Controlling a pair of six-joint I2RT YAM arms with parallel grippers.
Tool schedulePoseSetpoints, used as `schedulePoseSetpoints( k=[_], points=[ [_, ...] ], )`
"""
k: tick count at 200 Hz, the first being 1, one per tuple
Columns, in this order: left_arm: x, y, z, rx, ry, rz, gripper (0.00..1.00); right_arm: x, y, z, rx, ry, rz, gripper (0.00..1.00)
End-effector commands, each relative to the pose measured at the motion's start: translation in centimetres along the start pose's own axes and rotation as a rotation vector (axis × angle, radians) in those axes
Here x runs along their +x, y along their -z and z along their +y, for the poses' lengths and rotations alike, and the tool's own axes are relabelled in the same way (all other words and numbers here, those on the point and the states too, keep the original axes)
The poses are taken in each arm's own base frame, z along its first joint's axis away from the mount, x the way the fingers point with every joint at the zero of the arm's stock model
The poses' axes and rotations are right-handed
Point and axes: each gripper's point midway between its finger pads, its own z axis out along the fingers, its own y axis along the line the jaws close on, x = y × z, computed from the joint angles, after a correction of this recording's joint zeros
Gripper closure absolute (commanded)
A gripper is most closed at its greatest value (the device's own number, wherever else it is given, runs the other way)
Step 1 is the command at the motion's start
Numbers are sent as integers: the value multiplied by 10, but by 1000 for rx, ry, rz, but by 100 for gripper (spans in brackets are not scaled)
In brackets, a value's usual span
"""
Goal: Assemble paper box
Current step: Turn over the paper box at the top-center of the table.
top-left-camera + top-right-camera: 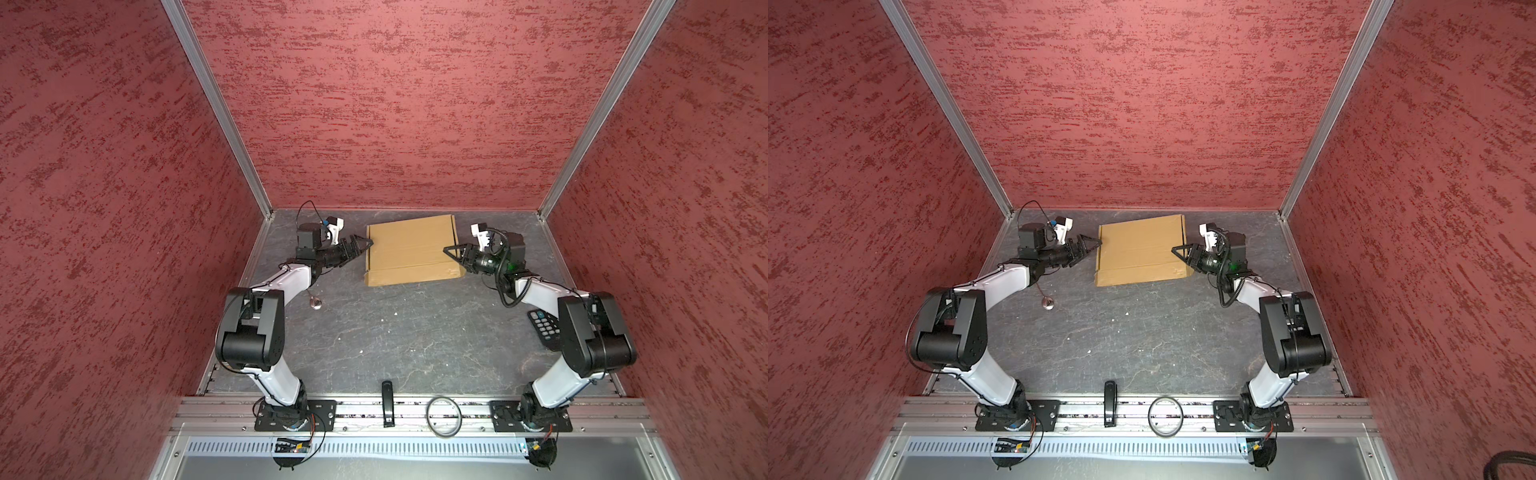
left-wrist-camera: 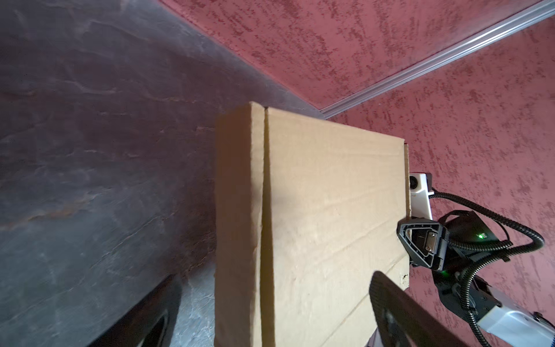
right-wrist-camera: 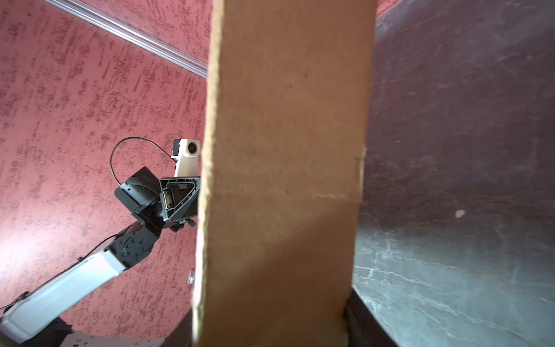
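Two arms, one paper box (image 1: 411,249), four loose items. The box is being held closed above the grey table (image 1: 395,332), sitting directly between the two grippers, its far edge running near the back wall. Open table is stretching wide on the near side of both grippers; the side walls are crowding in behind each wrist.

Left gripper (image 1: 365,244) is standing with jaws spread wide, fingers (image 2: 399,309) straddling the box's left edge. Right gripper (image 1: 448,250) is pinching the box's right edge, jaws part-way closed across its thickness, one finger (image 3: 363,321) pressing at the table side.

Keypad (image 1: 543,328) is lying on the near side of the right gripper, beside its arm. Ring (image 1: 444,422) and black bar (image 1: 387,402) are resting on the front rail, well on the near side of both grippers. Small round metal piece (image 1: 316,304) is lying on the near side of the left gripper.
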Motion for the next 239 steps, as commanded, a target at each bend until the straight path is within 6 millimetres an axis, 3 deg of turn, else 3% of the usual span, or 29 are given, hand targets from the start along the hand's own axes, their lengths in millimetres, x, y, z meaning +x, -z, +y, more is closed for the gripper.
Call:
schedulePoseSetpoints(
  k=[1,72,162,239],
  points=[
    [-7,7,-29,92,-70,-16,1,-3,6,28,-85,20,-5,48],
    [-4,11,-51,193,-61,-12,0,-8,13,54,-149,47,0,49],
    [6,-8,-94,295,-111,34,0,-7,13,58,-183,47,8,49],
    [-9,1,-68,223,-70,-7,0,-13,19,74,-206,77,-4,50]
  ],
)
